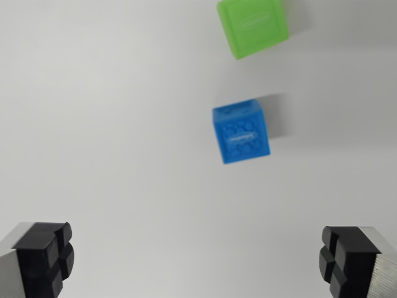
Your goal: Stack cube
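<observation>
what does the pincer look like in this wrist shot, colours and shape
The pincer shows only as two fingertips at the bottom corners. Each has a blocky black pad with grooves crossing its face, mounted on a silver-grey metal finger. No cables or markings are visible, and the arm is out of view.

Single view only, wrist cam, looking steeply down on the white table (111, 124). Both fingertips frame the bottom corners. Blue cube (241, 132) sits slightly right of frame centre, well clear of the fingertips; green cube (253, 26) is beyond it, clipped by the top edge. Mid-range, slightly blurred.
</observation>
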Robot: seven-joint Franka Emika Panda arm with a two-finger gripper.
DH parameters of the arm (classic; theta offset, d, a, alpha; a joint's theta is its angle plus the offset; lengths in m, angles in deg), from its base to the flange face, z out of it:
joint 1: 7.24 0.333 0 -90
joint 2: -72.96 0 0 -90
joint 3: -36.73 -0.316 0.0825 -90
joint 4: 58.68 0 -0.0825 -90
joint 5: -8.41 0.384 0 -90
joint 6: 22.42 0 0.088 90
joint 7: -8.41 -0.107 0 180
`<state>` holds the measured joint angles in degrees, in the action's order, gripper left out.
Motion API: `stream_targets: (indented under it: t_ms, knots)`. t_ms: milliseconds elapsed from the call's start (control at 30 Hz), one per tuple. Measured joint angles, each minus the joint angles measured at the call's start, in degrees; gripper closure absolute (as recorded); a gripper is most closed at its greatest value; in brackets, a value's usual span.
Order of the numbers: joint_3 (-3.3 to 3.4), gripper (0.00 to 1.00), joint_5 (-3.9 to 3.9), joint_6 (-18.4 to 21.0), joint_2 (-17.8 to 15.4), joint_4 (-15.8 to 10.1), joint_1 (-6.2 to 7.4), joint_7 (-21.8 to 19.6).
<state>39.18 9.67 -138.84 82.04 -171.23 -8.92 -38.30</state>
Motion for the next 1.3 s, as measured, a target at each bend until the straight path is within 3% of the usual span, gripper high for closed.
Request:
stream_targets:
  t_ms: [700, 1300]
  knots:
    - [0.22, 0.00, -0.08, -6.82, 0.01, -5.79, -0.51, 3.85]
    - [0.63, 0.00, -0.16, -18.21, 1.56, -13.82, -1.52, 10.62]
